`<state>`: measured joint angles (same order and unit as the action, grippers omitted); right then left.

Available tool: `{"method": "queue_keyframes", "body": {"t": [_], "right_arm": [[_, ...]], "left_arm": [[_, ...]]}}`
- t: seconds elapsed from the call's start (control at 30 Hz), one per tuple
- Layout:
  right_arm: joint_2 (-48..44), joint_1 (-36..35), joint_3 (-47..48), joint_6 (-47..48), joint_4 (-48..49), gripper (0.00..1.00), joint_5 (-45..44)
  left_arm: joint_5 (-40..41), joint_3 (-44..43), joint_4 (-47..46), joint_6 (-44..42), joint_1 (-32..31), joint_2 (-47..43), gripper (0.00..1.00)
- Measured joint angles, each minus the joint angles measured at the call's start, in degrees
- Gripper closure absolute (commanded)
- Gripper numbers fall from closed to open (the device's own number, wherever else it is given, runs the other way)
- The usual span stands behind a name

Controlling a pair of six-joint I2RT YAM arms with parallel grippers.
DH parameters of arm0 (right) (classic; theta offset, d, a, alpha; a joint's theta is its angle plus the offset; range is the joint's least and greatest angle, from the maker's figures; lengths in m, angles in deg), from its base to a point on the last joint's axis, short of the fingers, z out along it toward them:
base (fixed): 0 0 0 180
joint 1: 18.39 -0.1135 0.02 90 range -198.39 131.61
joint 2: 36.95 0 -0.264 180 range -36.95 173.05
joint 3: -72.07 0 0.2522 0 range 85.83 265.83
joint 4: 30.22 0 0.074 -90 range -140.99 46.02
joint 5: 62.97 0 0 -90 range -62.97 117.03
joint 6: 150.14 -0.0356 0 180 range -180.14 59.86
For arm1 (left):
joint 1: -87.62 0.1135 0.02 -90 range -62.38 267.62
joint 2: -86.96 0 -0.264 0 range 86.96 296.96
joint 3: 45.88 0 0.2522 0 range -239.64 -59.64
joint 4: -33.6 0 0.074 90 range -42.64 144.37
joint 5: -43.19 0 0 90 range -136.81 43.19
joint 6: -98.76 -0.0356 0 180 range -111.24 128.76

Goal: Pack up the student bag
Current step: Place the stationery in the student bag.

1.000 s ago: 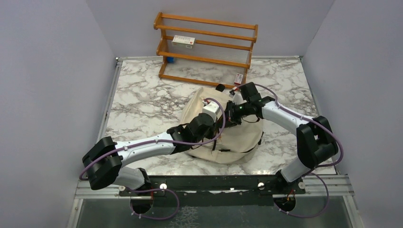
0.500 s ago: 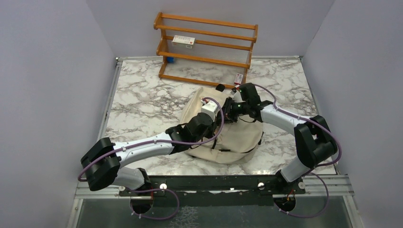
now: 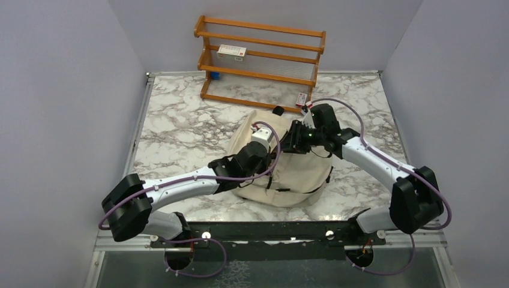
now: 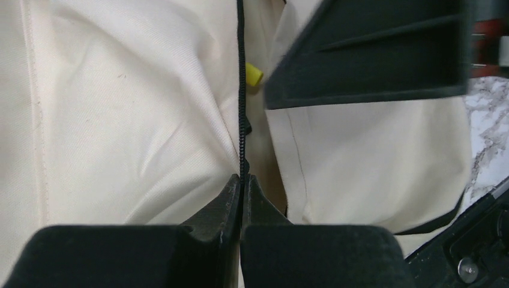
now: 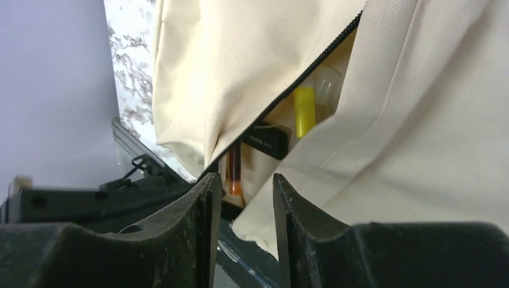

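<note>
The beige student bag (image 3: 300,174) lies in the middle of the table, partly unzipped. My left gripper (image 3: 275,156) is shut on the bag's black zipper line (image 4: 241,120); its jaws (image 4: 242,178) pinch the seam. My right gripper (image 3: 292,143) is open at the bag's opening. In the right wrist view its jaws (image 5: 246,183) stand apart before the gap between the cream flaps (image 5: 456,120). Inside the bag I see a yellow marker (image 5: 304,111), a black item (image 5: 264,139) and an orange pen (image 5: 233,171). The yellow tip (image 4: 254,73) also shows in the left wrist view.
A wooden rack (image 3: 261,60) stands at the back with a white box (image 3: 231,52) on a shelf and a blue item (image 3: 213,75) at its lower left. A small red-and-white box (image 3: 301,99) lies by the rack. Grey walls close both sides.
My right arm's elbow has swung out to the right and toward the near edge, with its gripper staying at the bag opening. My left gripper has stayed in place on the bag.
</note>
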<state>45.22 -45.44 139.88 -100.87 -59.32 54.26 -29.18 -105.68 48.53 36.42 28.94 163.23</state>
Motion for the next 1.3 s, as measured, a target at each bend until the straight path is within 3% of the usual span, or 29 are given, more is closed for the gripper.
{"method": "queue_keyframes", "body": {"t": [0.23,0.53,0.9,1.13,1.3], "right_arm": [[-7.67,0.00,3.69,6.86,-6.56,0.59,-6.97],[-6.40,0.00,14.71,13.77,-9.86,0.59,-11.54],[-7.67,0.00,11.89,16.92,-10.05,0.57,-12.70],[-14.75,0.00,3.52,17.09,-10.16,0.50,-13.90],[-18.03,0.00,-2.12,16.31,-9.97,0.43,-13.42]], "left_arm": [[-1.97,0.00,3.74,0.85,5.27,-1.36,1.00],[-2.78,0.00,8.04,0.42,10.73,-3.17,1.00],[-3.08,-0.94,10.47,-0.74,10.86,-2.78,1.00],[-4.90,-3.08,11.85,-0.92,11.10,-0.87,0.78],[-9.49,-3.08,10.14,-0.44,11.28,-0.39,0.52]]}}
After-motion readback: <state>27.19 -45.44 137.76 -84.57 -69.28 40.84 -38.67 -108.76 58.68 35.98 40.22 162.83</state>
